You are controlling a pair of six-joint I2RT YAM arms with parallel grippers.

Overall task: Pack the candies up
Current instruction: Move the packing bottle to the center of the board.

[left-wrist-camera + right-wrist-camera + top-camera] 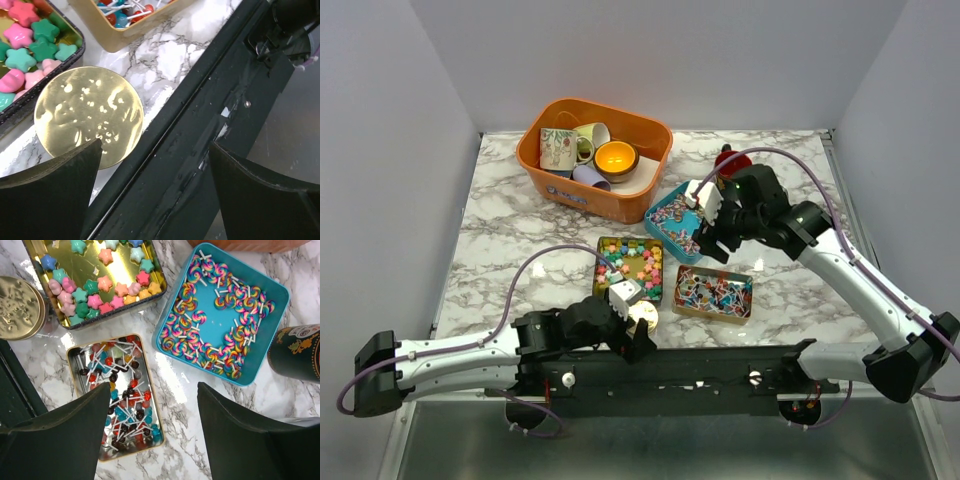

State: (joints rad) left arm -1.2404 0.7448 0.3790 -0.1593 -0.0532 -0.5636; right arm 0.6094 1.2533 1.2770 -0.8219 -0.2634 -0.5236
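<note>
The candies lie in three open tins. Pastel star candies (pixel 95 295) fill a gold tin (pixel 628 268), also seen in the left wrist view (pixel 30 45). Rainbow swirl lollipops (pixel 200 347) lie in a blue tin (pixel 675 222). Small red, blue and dark ball lollipops (pixel 120 390) fill a smaller gold tin (pixel 713 293). My right gripper (pixel 154 390) is open and empty, above the marble between the blue tin and the smaller gold tin. My left gripper (pixel 155 165) is open and empty over the black rail, its left finger beside the round gold disc (pixel 87 117).
An orange basin (pixel 595 150) at the back holds cups and a glowing bowl. A dark can with a red top (pixel 728 160) stands right of the blue tin. A black rail (pixel 700 370) runs along the near edge. White walls enclose the table.
</note>
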